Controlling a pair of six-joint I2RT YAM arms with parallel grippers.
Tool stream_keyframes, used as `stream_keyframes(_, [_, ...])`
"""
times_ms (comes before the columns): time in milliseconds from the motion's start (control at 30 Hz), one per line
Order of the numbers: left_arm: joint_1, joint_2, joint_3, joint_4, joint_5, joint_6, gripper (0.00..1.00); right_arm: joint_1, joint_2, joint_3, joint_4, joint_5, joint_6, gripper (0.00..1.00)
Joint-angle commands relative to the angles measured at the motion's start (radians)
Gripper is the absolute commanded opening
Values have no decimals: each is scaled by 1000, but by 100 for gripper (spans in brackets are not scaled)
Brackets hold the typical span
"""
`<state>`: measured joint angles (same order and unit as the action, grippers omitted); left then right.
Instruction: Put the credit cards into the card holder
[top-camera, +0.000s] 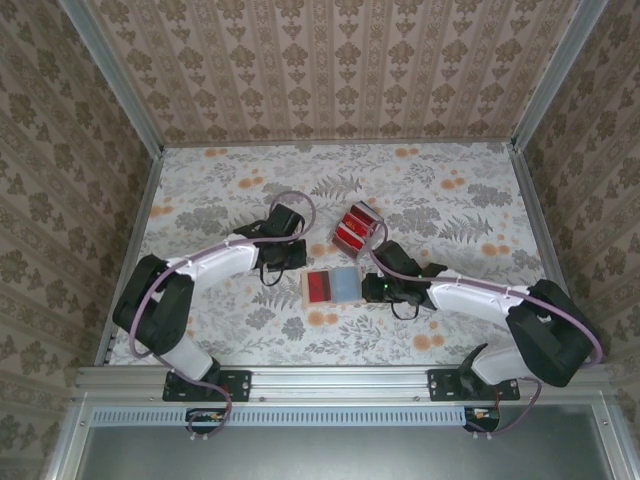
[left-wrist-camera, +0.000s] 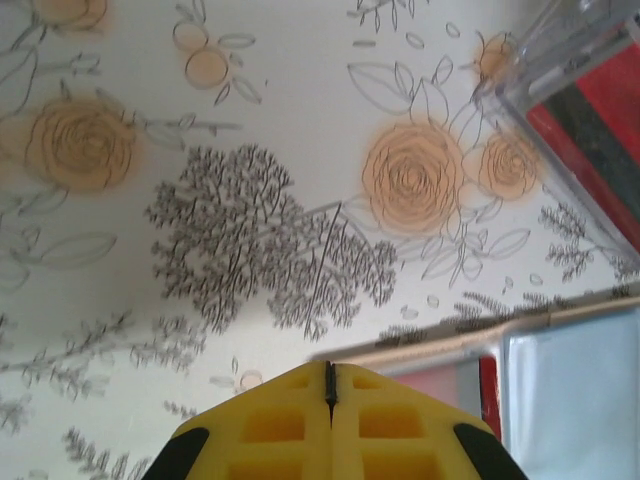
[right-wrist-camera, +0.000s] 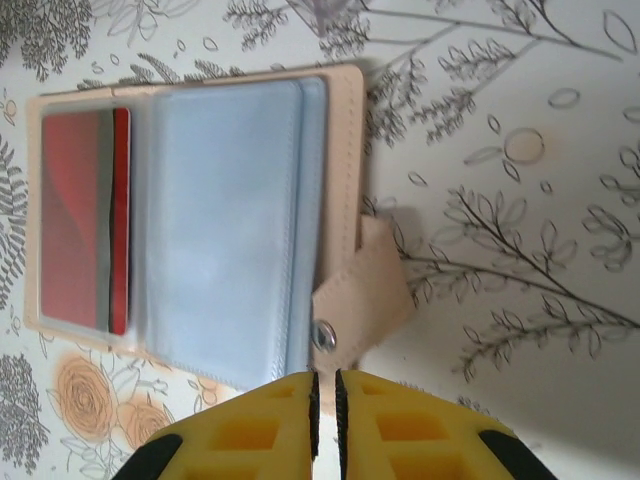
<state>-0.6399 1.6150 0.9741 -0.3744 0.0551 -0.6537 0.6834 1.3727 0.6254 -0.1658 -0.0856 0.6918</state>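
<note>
The tan card holder (top-camera: 331, 287) lies open on the floral table, and its tan border (right-wrist-camera: 350, 150) frames pale clear sleeves. A red card (right-wrist-camera: 78, 220) with a dark stripe sits in the holder's left pocket (top-camera: 321, 287). The other red and dark credit cards (top-camera: 355, 228) sit in a clear case (left-wrist-camera: 590, 100) behind the holder. My right gripper (right-wrist-camera: 326, 380) is part open by the holder's snap tab (right-wrist-camera: 368, 285) at its right edge (top-camera: 374, 289). My left gripper (left-wrist-camera: 330, 372) is shut on nothing, its tips at the holder's left edge (left-wrist-camera: 470, 340), by the holder in the top view (top-camera: 291, 267).
The table (top-camera: 200, 200) has a floral cloth and is walled by patterned panels at the back and sides. A metal rail (top-camera: 340, 380) runs along the near edge. Open cloth lies to the far left and far right.
</note>
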Motion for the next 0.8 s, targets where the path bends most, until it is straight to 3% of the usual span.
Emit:
stream_keyframes(0, [13,59,60,-19,28,55,6,4,-40,-28,-8,-29,30,17])
stream_keyframes(367, [20,193,124,-23,129,74,5,21,11,-32,51,-44,32,19])
stream_keyframes(533, [24,159,45,-8,126,60,5,18,79,2,51,32,25,20])
stream_keyframes(767, [22,63,-108,10,118,10,4,16,201,61,153,-22,28,20])
